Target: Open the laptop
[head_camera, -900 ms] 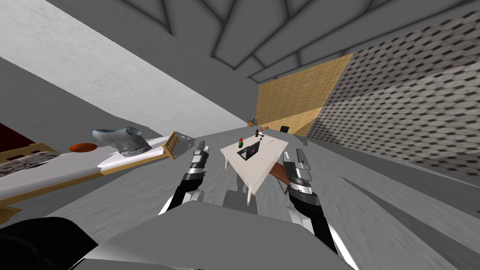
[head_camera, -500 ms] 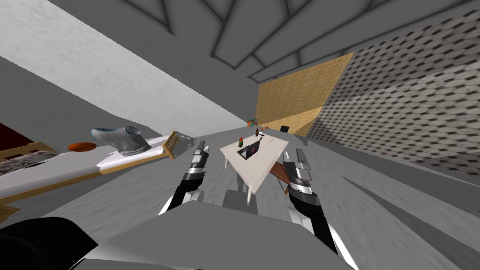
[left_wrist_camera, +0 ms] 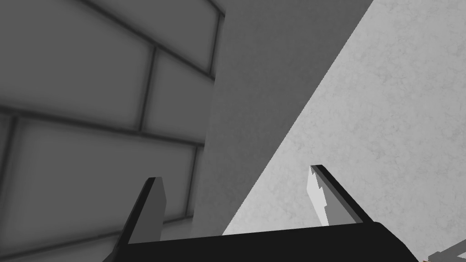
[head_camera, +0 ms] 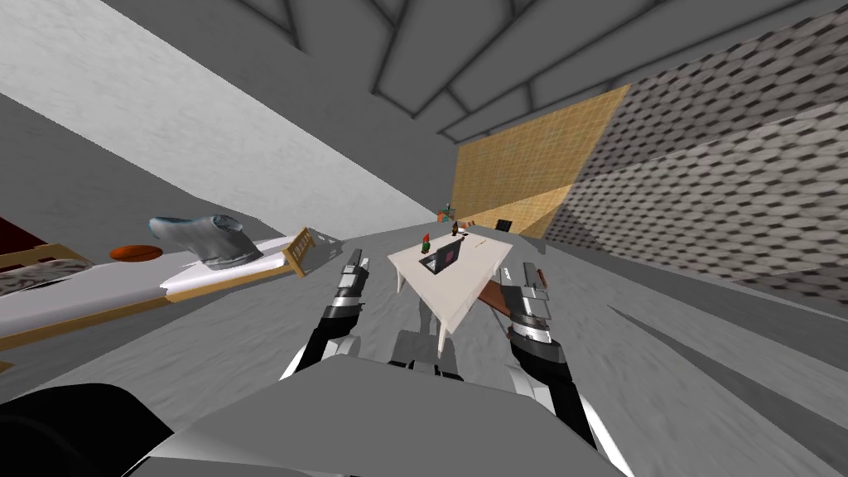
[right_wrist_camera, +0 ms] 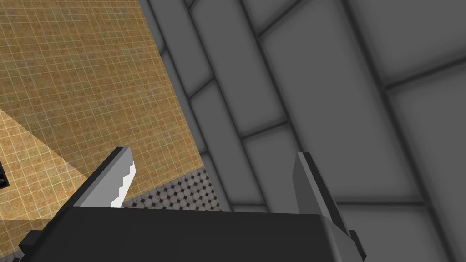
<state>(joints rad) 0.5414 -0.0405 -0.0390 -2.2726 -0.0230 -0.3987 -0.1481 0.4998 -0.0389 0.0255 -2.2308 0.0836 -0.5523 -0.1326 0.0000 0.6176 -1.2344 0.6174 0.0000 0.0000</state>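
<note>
A dark laptop (head_camera: 440, 259) with a pinkish patch lies on the white table (head_camera: 451, 298) ahead of me in the head view. How far its lid is raised I cannot make out. My left gripper (head_camera: 358, 263) is held up left of the table's near corner, well short of the laptop. Its wrist view shows that gripper (left_wrist_camera: 235, 173) open and holding nothing. My right gripper (head_camera: 534, 277) hangs by the table's right side, and its wrist view shows the gripper (right_wrist_camera: 213, 152) open and holding nothing too.
A brown chair (head_camera: 495, 298) stands at the table's right edge beside my right hand. A small red and green figure (head_camera: 426, 245) and a dark one (head_camera: 454, 229) stand beyond the laptop. A wooden-framed bed (head_camera: 207, 277) carrying a grey bundle (head_camera: 203, 240) lies to the left.
The whole head view has shifted a little, with the bed sliding left and the table drawing slightly nearer, so I have moved. Both arms keep their pose.
</note>
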